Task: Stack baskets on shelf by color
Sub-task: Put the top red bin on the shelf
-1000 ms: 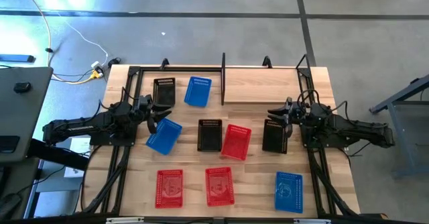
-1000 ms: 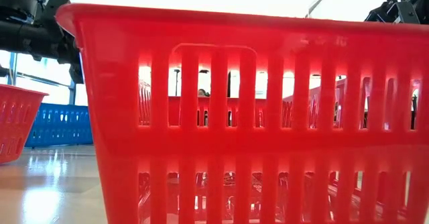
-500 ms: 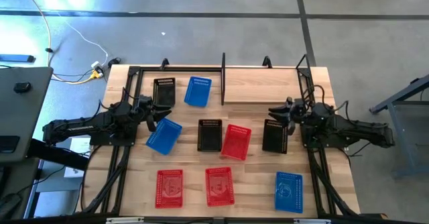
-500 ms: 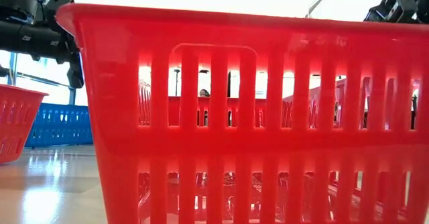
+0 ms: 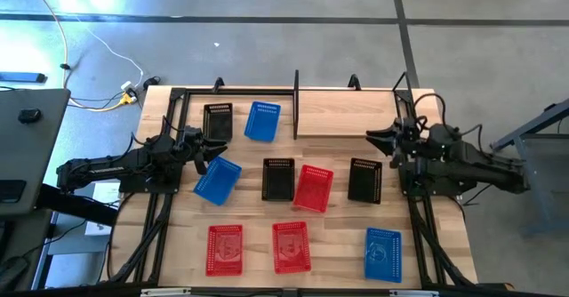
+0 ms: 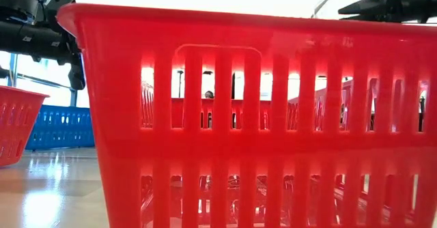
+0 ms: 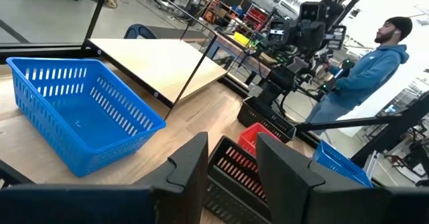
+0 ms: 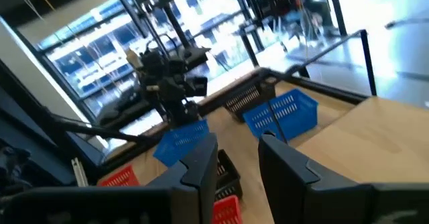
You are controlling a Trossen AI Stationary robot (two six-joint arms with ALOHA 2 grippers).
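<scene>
Nine baskets lie on the table. Near the shelf (image 5: 296, 103) at the far edge sit a black basket (image 5: 217, 119) and a blue basket (image 5: 262, 121). Mid-table are a blue basket (image 5: 218, 180), a black basket (image 5: 278, 178), a red basket (image 5: 313, 188) and a black basket (image 5: 364, 180). Two red baskets (image 5: 225, 248), (image 5: 292, 246) and a blue basket (image 5: 382, 253) line the near edge. My left gripper (image 5: 210, 148) hovers open just past the far-left corner of the mid-table blue basket. My right gripper (image 5: 378, 140) is open, raised beyond the right black basket's far end.
A near red basket (image 6: 252, 119) fills the low view and hides most of the table. Bare wood lies right of the shelf's upright divider (image 5: 356, 119). Black arm frames (image 5: 169, 137) run along both table sides. A person in a blue hoodie (image 7: 365, 70) stands beyond the table.
My right gripper has risen and drawn back from the far end of the right black basket toward the table's far right, tipping slightly closer to level. That basket stays on the table where it was.
</scene>
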